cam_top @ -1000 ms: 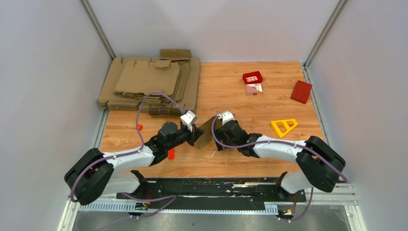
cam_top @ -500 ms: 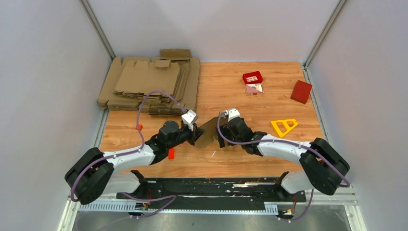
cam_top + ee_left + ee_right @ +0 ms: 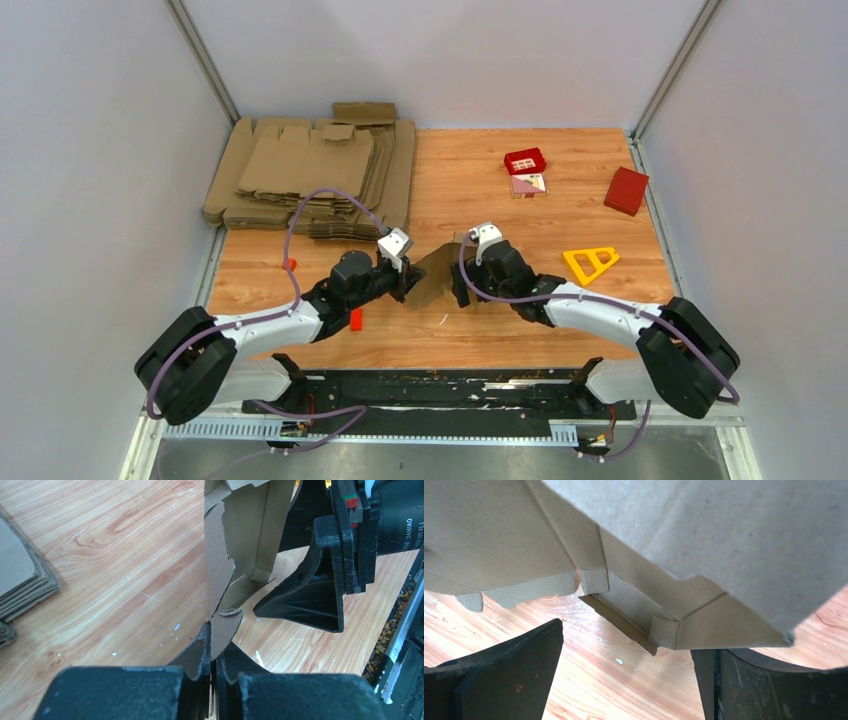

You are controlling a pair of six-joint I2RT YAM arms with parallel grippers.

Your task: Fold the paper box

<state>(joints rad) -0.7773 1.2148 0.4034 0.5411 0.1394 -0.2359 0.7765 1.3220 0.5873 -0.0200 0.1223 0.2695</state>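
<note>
**Left claw.** The left claw (image 3: pixel 405 285) is closed on the paper box (image 3: pixel 432 275). In the left wrist view, its two fingertips (image 3: pixel 206 645) pinch a small tab at the lower edge of the cardboard with no gap between them. From this pinch point the box stands up and away from the claw, clear of the surface (image 3: pixel 460 190).

**Paper box.** The box is a partly formed brown cardboard blank. It sits between the two claws, near the middle of the surface and toward its near edge. In the left wrist view, one ragged-edged panel stands on edge and a second panel is folded beside it, forming a shallow channel. In the right wrist view, the panels and small corner tabs hang above the wood grain.

**Right claw.** The right claw (image 3: pixel 462 283) is open. In the right wrist view, its fingers (image 3: pixel 509 675) stand wide apart at the lower left and lower right of the frame, and the underside of the box spans the space above them. No finger presses on the cardboard in that view. In the left wrist view, one black finger of this claw stands just beside the folded panel. Whether it touches the panel cannot be determined.

**Other items on the surface.**
- A pile of flat cardboard blanks (image 3: pixel 310 180) lies at the far left corner.
- A red box (image 3: pixel 626 190) lies at the far right.
- A yellow triangle (image 3: pixel 590 262) lies near the right arm.
</note>
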